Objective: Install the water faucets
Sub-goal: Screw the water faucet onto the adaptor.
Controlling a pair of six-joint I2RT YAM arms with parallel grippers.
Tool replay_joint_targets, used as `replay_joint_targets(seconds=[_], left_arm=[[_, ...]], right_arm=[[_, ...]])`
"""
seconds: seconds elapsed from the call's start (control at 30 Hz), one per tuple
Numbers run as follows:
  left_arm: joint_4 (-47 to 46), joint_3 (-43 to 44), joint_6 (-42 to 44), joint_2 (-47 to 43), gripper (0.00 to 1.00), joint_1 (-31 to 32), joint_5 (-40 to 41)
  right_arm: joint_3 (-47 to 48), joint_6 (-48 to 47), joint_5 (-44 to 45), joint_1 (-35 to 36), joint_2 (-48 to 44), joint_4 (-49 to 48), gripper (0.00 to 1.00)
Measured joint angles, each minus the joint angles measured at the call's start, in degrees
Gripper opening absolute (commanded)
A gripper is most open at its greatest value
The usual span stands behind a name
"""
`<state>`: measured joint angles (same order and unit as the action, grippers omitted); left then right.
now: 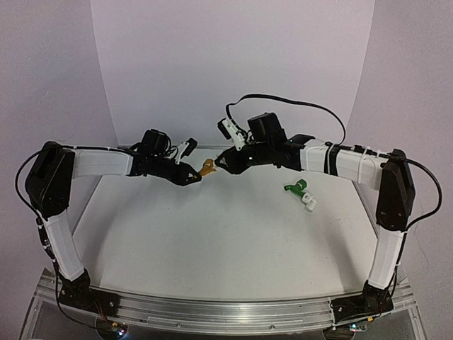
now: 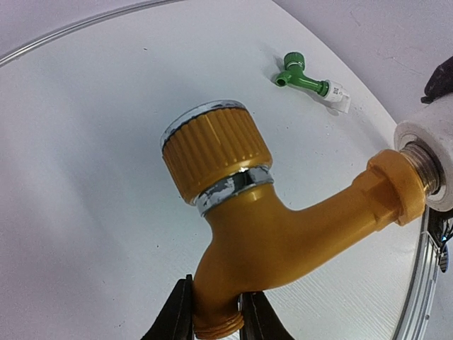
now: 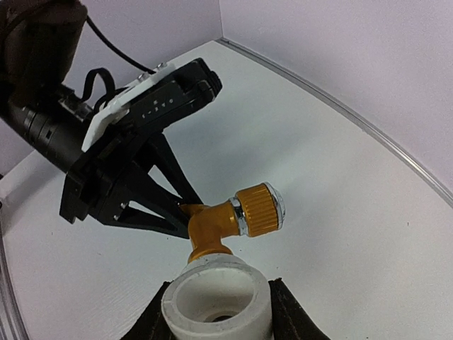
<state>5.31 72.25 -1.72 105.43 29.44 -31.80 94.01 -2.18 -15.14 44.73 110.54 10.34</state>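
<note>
Taps: orange tap (image 2: 262, 234) in air by far edge of table (image 1: 212, 241), green tap (image 1: 296, 188) by right edge | left claw (image 2: 216, 315) pinches orange spout, right claw (image 3: 216, 312) hugs white fitting (image 3: 216, 290) | likely light, hard, slippery (grip spout)

Obstacle rt: green faucet (image 1: 296, 188) w/ fitting (image 1: 309, 204).

1. The orange-yellow faucet (image 2: 283, 234) is smooth, glossy plastic. Its knob is ribbed and edged by chrome-look bands with a flaking finish. The threaded end looks like dull metal.
2. The white fitting (image 3: 205, 280) is matt plastic.
3. The green faucet (image 2: 306, 81) is shiny plastic.
4. The tabletop (image 1: 212, 241) is smooth, matt white.
5. The front rail (image 1: 233, 312) is brushed metal.
</note>
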Motion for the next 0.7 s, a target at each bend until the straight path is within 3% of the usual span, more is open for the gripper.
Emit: replay_joint_targets(seconds=[0.37, 0.7], left_arm=[[-6.3, -6.6, -4.6, -4.1, 0.00, 2.5, 8.0], [-13.4, -12.7, -6.9, -8.0, 0.00, 4.9, 20.8]], right_arm=[[0.2, 8.5, 2.1, 0.8, 0.0, -1.6, 0.00], [1.0, 16.1, 4.9, 2.0, 1.0, -3.3, 0.00]])
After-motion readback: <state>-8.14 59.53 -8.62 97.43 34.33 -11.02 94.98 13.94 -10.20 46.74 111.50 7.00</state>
